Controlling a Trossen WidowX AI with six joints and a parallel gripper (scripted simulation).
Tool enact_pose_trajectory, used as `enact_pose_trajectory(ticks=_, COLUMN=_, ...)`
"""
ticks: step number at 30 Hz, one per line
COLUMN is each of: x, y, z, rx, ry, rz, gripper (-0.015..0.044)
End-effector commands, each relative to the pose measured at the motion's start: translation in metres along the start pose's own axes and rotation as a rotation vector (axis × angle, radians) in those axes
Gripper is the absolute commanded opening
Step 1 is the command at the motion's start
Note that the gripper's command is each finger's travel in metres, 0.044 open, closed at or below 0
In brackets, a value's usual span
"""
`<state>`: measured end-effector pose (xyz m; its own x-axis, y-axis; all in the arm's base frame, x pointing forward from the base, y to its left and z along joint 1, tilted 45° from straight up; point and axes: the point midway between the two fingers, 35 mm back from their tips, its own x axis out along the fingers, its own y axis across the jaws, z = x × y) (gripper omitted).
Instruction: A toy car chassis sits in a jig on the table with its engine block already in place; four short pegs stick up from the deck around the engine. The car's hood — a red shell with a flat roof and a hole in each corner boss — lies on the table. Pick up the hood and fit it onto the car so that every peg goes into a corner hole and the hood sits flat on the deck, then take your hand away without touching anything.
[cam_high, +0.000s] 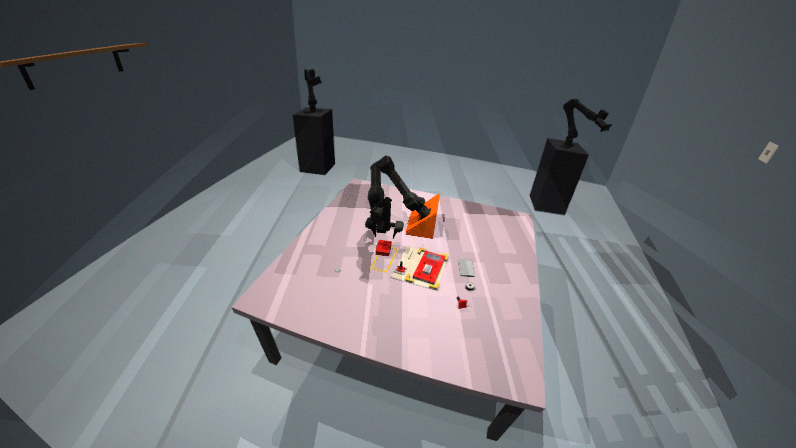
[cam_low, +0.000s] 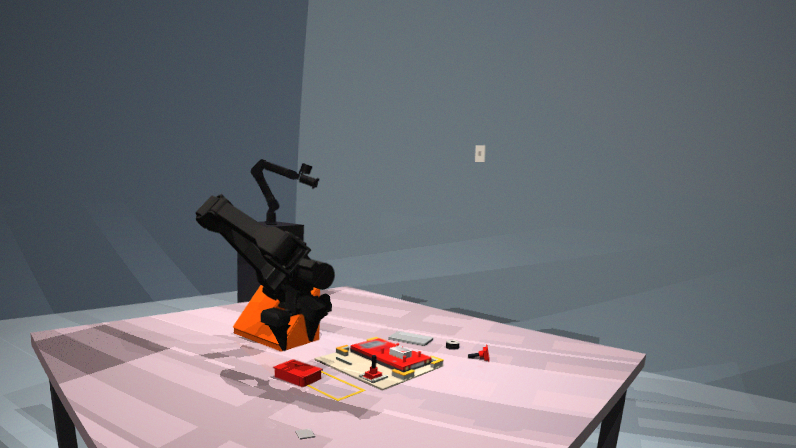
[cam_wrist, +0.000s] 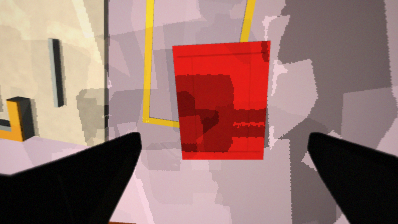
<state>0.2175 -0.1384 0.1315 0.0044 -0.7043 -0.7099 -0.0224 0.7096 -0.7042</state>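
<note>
Here was the pink table (cam_high: 311, 294) (cam_low: 501, 384), and on it the jig (cam_high: 398, 276) (cam_low: 384, 384) (cam_wrist: 85, 75) with the red chassis (cam_high: 421, 275) (cam_low: 362, 348) lying in it, engine block (cam_high: 427, 269) (cam_low: 399, 351) in place! Over by the yellow outline (cam_high: 379, 271) (cam_low: 338, 399) (cam_wrist: 148, 65) sat the hood (cam_high: 383, 247) (cam_low: 298, 372) (cam_wrist: 220, 100), down on the table beside the jig, a part of it overlapping the outline's corner in the wrist view. And the gripper (cam_high: 384, 233) (cam_low: 298, 342) (cam_wrist: 222, 140)? Spread practically as wide as it goes, nothing between the fingers, one either side of the hood in the wrist view, and above it!

The hood looked a light, stiff shell, smooth enough to slip if pinched off-centre (the thin walls would probably not enjoy a hard squeeze either). The two long side walls seemed the place to grab, near mid-length, pads square to them. Its long axis ran up and down the wrist view, nearly in line with the outline's long sides and roughly across the line between the fingertips. Which end was the front? Couldn't tell!
</note>
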Motion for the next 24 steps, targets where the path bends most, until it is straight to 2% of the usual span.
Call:
enact_pose_trajectory(ticks=1, x=0.0, y=0.0, z=0.001, rx=-0.021, ry=0.004, rz=-0.01, gripper=0.044)
enact_pose_trajectory(ticks=24, x=0.019, y=0.0, z=0.002, rx=-0.021, ry=0.004, rz=-0.007, gripper=0.044)
